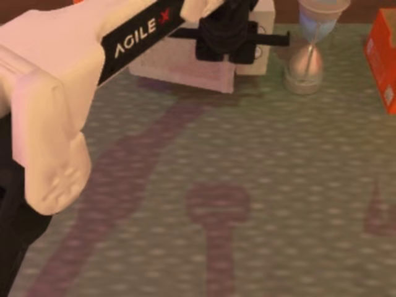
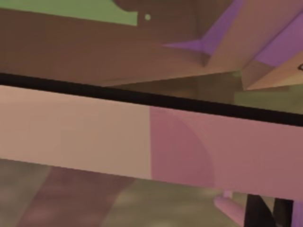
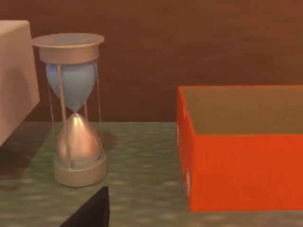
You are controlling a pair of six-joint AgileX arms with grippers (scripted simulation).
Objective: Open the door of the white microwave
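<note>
This is a rendered simulation scene, a robot test bench rather than any lived-in room. Surfaces are simply rendered, with no clutter or wear. A counter point(image 1: 278, 185) with a mottled green covering fills the top view, and a plain brown wall point(image 3: 189, 47) stands behind it. The props are a loose household mix: the white microwave point(image 1: 185, 68) at about twelve o'clock, an hourglass point(image 1: 307, 49) at one o'clock, and an open orange box point(image 1: 380, 55) at two o'clock. A white arm marked AGILE X point(image 1: 93, 55) reaches in from ten o'clock, showing a manipulation setup.
</note>
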